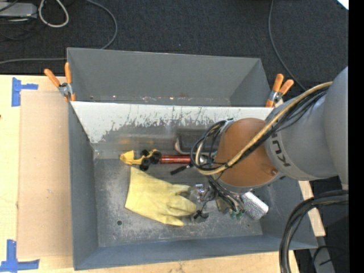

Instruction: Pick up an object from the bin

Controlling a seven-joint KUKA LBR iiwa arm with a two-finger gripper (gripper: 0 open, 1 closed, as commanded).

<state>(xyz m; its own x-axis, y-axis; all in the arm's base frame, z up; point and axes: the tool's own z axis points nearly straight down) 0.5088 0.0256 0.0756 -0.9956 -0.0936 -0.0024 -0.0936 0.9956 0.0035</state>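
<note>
Reaching in from the right, the gripper [199, 202] is low inside the grey metal bin [83, 203], just at the right end of a pale yellow rubber glove [154, 200] that lies flat and a little crumpled on the floor of the bin, near its middle and toward the front wall. The gripper's tip is at the glove's finger ends and seems to touch them, but if it is released or clenched on the rubber I cannot tell, because the small metal parts and wires there are tangled together. Above the gripper sits the round orange cover [245, 152] of the wrist, with black and yellow cables [206, 147] looping along its left side, and the thick grey arm [315, 131] goes out over the right rim. Behind the glove, closer to the back wall, lies a yellow toy vehicle with black wheels, and next to it a separate red rod [152, 158], pointing to the right under the cables. A short silvery ribbed cylinder [253, 205] rests near the front right corner, just beside the gripper. A dark grey block [185, 140] lies at the foot of the back wall.
</note>
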